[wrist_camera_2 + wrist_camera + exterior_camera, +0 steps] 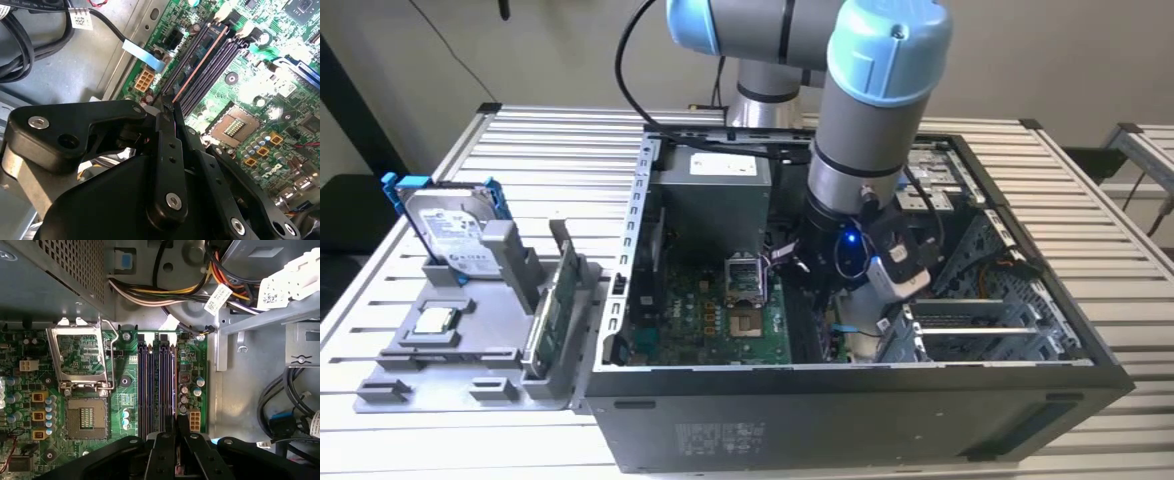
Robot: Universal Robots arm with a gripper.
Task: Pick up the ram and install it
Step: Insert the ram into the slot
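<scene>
Gripper (167,107) closed on the ram (197,65) inside the computer case (854,400).
Ram stands edge-on in the outermost memory slot on the motherboard (125,385), near the open processor socket (86,419); fingers (172,427) pinch its end.

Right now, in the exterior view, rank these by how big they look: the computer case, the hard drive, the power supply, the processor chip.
Largest: computer case.
Middle: hard drive and power supply look about alike; I won't rank them.
Smallest: processor chip.
</scene>
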